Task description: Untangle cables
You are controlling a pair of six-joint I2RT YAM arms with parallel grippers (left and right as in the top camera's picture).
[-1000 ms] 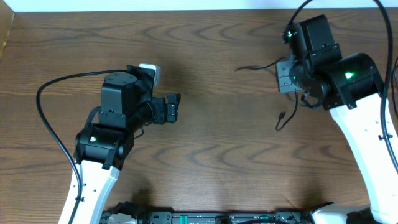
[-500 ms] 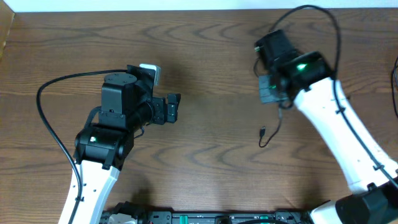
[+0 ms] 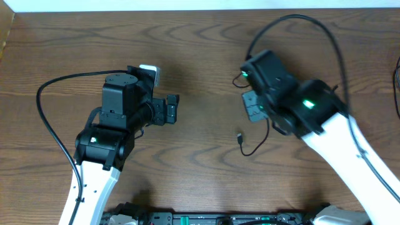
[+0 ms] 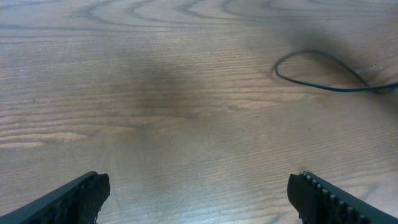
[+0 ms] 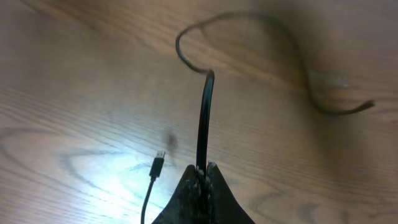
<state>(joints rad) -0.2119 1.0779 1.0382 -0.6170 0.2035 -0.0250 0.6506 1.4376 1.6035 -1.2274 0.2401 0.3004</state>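
Right claw (image 5: 202, 169): we record both fingers pressed together, clamped on a thin black cable (image 5: 204, 115). The cable runs straight out of the pinch, then curls into a loop over the desk (image 5: 62, 74). A second strand trails back past the claw and ends in a small plug (image 5: 158, 165) just beside it. We cannot tell whether the plug rests on the wood. From overhead, this claw and cable sit a little right of the desk's middle, well apart from every edge.

Left claw (image 4: 199, 183): we record its fingers spread wide over bare wood in the left half of the desk, gripping nothing. A curve of cable lies well ahead of it.
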